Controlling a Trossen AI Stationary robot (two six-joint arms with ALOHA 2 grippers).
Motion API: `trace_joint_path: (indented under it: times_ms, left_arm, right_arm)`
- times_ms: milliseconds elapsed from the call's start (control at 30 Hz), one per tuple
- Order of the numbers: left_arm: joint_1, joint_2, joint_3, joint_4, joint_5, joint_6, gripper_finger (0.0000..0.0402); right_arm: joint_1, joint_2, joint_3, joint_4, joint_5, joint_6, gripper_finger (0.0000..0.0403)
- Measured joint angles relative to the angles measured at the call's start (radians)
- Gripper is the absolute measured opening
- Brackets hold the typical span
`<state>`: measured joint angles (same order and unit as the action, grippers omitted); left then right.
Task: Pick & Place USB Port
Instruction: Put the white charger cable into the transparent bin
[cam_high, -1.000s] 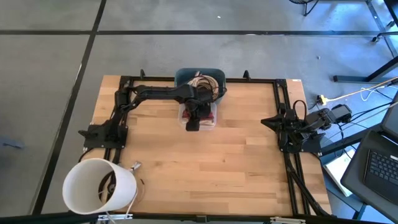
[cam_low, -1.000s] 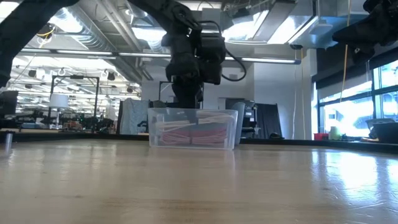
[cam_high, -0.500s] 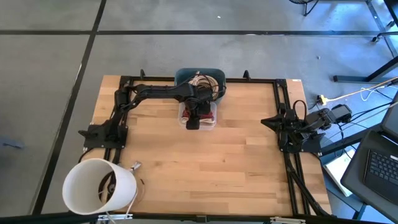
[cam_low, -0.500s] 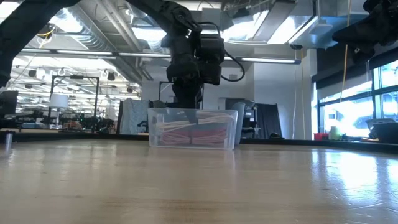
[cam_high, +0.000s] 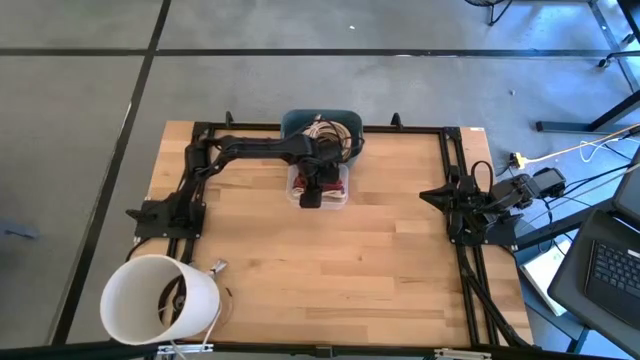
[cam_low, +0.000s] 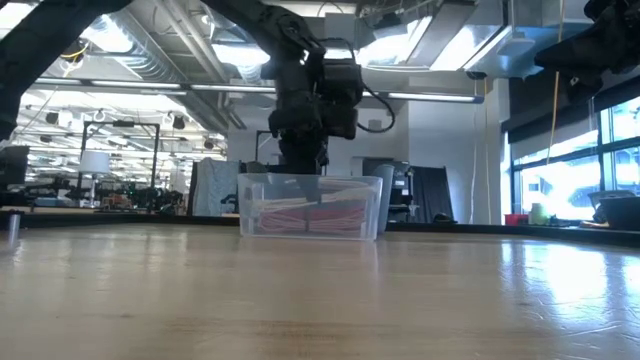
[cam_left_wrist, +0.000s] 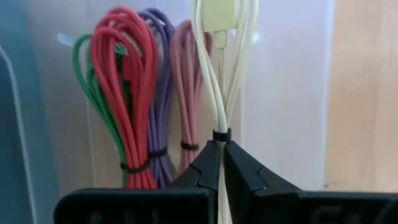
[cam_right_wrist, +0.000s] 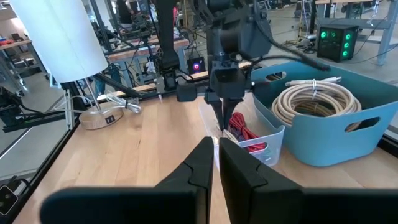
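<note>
The left gripper (cam_left_wrist: 221, 163) is closed on a cream USB cable (cam_left_wrist: 219, 93), a coiled bundle cinched by a black tie, inside the clear plastic bin (cam_high: 340, 195) beside red, green, purple and pink bundles. The right gripper (cam_right_wrist: 215, 163), nearly closed and empty, waits at the table's (cam_high: 350, 270) right edge.

Grey concrete floor (cam_high: 300, 85) all around the wooden table (cam_high: 330, 270), crossed by dark seams: one running level at twelve o'clock, one slanting down at ten o'clock. At seven o'clock, a white lampshade (cam_high: 160, 300) seen from above. At three o'clock, a yellow cable (cam_high: 570, 152) trailing across the floor; at four o'clock, an open laptop (cam_high: 610, 265). From table height: a high open ceiling with ducts (cam_low: 150, 65) and bright strip lights (cam_low: 130, 86), workbenches and equipment far back at nine o'clock, a dark curtain (cam_low: 432, 195) behind, tall bright windows (cam_low: 575, 180) at three o'clock. Beyond, a black box with green lights (cam_right_wrist: 336, 38).
</note>
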<state>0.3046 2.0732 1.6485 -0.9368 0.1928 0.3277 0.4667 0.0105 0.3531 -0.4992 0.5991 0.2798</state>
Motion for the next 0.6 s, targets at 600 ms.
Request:
trace_joint_path:
  times_ms: [600]
  left_arm:
    - [0.009, 0.099, 0.012, 0.02, -0.045, -0.004, 0.0031]
  right_arm:
    - [0.0, 0.0, 0.0, 0.0, -0.009, 0.0, 0.003]
